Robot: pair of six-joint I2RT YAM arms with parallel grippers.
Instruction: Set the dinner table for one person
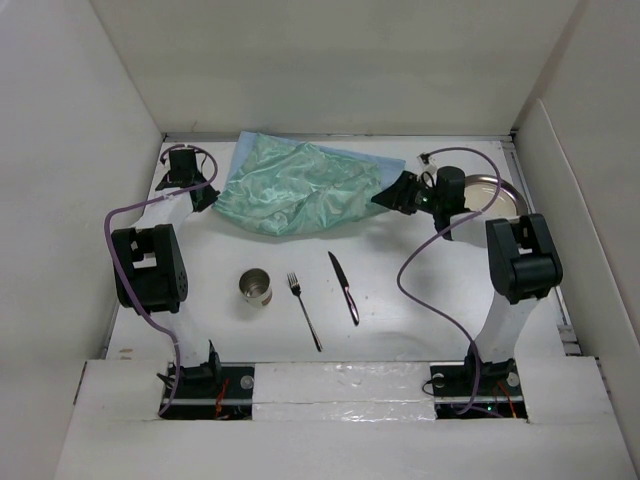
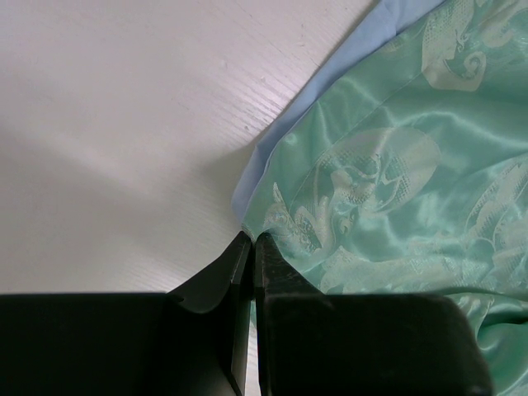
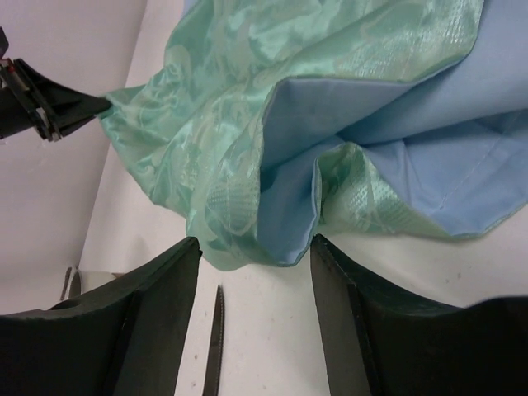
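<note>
A shiny green cloth mat (image 1: 295,185) with a light blue underside lies crumpled at the back middle of the white dinner table (image 1: 400,320). My left gripper (image 1: 205,195) is shut on the mat's left corner (image 2: 272,210), with its tips (image 2: 252,241) pressed together at the hem. My right gripper (image 1: 385,197) is open at the mat's right end, its fingertips (image 3: 256,247) either side of a hanging fold (image 3: 272,223) without touching it. A metal cup (image 1: 256,287), a fork (image 1: 304,310) and a knife (image 1: 344,287) lie at the front middle.
A metal plate (image 1: 495,190) sits at the back right, partly behind the right arm. The knife's tip (image 3: 216,346) shows between my right fingers. White walls enclose the table on three sides. Purple cables loop off both arms.
</note>
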